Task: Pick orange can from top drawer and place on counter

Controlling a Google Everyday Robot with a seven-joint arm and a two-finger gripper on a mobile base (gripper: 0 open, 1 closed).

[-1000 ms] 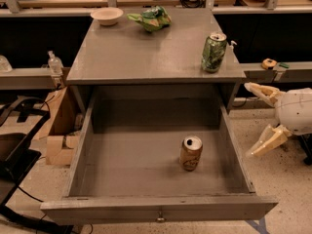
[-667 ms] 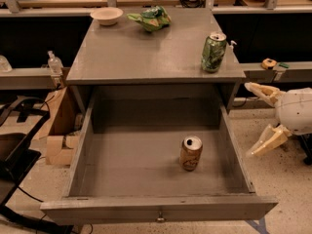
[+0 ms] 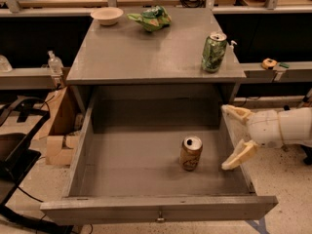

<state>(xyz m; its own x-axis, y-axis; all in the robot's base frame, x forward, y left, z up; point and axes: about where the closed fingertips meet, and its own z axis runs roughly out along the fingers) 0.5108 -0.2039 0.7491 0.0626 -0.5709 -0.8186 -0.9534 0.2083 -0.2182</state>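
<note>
The top drawer (image 3: 146,206) stands pulled wide open, so the way in is ready. The orange can (image 3: 190,153) sits upright on the drawer floor, right of middle, untouched. The pincer (image 3: 233,134) hangs over the drawer's right wall, near the can but apart from it, its two fingers spread wide and holding nothing. By my reckoning the grasp, the lift and the setting down are all left to do. Up on the worktop (image 3: 141,52) stand a dented green can (image 3: 213,51), a white bowl (image 3: 107,15) and a crumpled green bag (image 3: 150,19), with space between them for the can.
</note>
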